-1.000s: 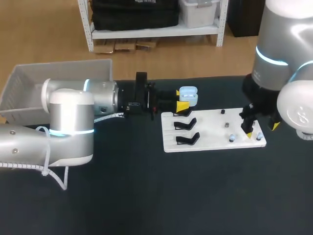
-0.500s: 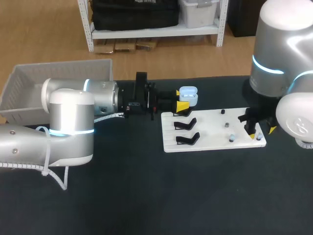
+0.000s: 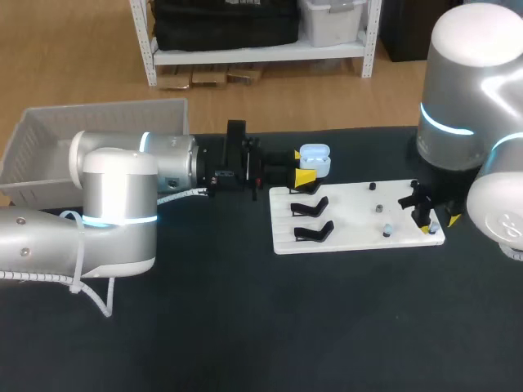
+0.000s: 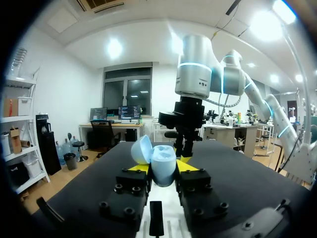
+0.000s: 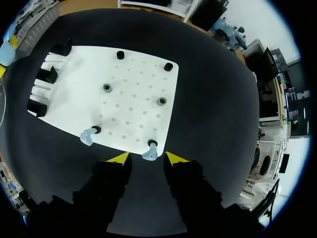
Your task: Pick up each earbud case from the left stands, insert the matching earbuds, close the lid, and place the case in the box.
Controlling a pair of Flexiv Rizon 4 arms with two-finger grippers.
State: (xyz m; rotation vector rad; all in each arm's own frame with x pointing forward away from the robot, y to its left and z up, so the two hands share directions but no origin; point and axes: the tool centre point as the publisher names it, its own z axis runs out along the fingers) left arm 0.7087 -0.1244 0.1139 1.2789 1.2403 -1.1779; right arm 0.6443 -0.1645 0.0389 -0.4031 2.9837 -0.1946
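Observation:
My left gripper (image 3: 306, 173) is shut on a light-blue earbud case (image 3: 315, 160), held level behind the white board (image 3: 351, 196) with its lid open. In the left wrist view the case (image 4: 163, 166) sits between the fingers, with the lid (image 4: 141, 148) tipped back. My right gripper (image 3: 425, 222) hangs over the board's near right corner. In the right wrist view its yellow tips stand open on either side of a pale-blue earbud (image 5: 149, 153) on a peg, with small gaps left. A second earbud (image 5: 88, 135) sits on another peg beside it.
Black stands (image 3: 310, 219) line the board's left side, with small empty pegs (image 5: 162, 101) across its middle. A grey basket (image 3: 49, 143) stands at the back left, behind my left arm. Dark table surface surrounds the board.
My right gripper has dropped toward the board's near right corner and its fingers have drawn closer around the earbud. The left arm and case have not moved.

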